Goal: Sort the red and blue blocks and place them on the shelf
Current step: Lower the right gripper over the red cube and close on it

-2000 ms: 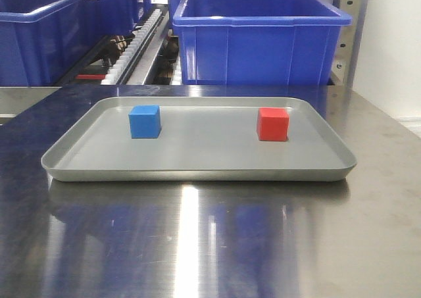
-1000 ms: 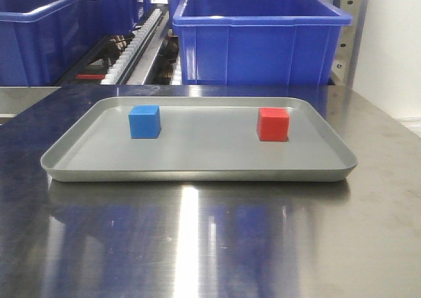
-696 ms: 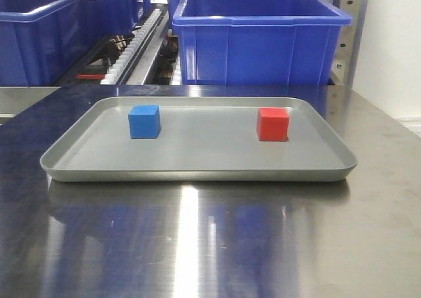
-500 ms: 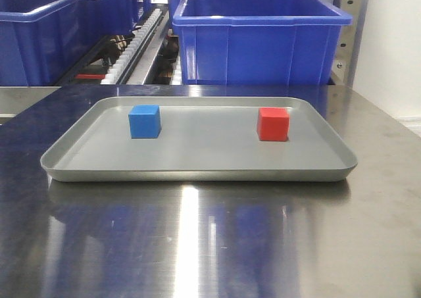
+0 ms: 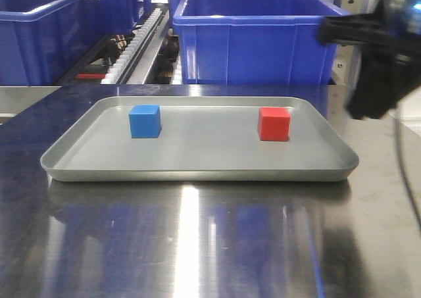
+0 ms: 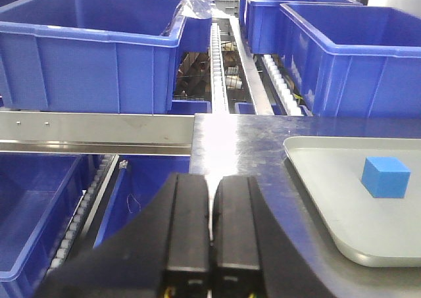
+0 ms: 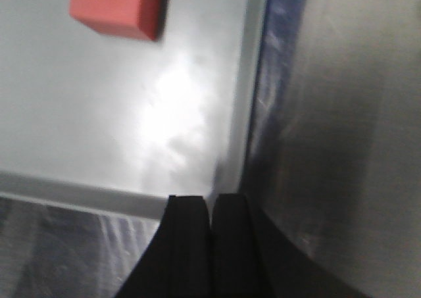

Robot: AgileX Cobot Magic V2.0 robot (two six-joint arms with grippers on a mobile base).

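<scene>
Blue cube [image 5: 145, 121] left on tray [image 5: 197, 174], red cube [image 5: 273, 124] right, both flat, well apart, steel shelf [image 6: 99, 131] behind

We can read no text, label, brand, number or sign in any view, whether on the large blue plastic crates [image 5: 260, 45], the shallow grey metal tray [image 5: 197, 173], the small matte red cube [image 5: 273, 124] or the small matte blue cube [image 5: 145, 121].

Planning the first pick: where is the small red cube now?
Front view: the small red cube sits right of centre in the shallow grey metal tray, well apart from the small blue cube on its left.
</scene>
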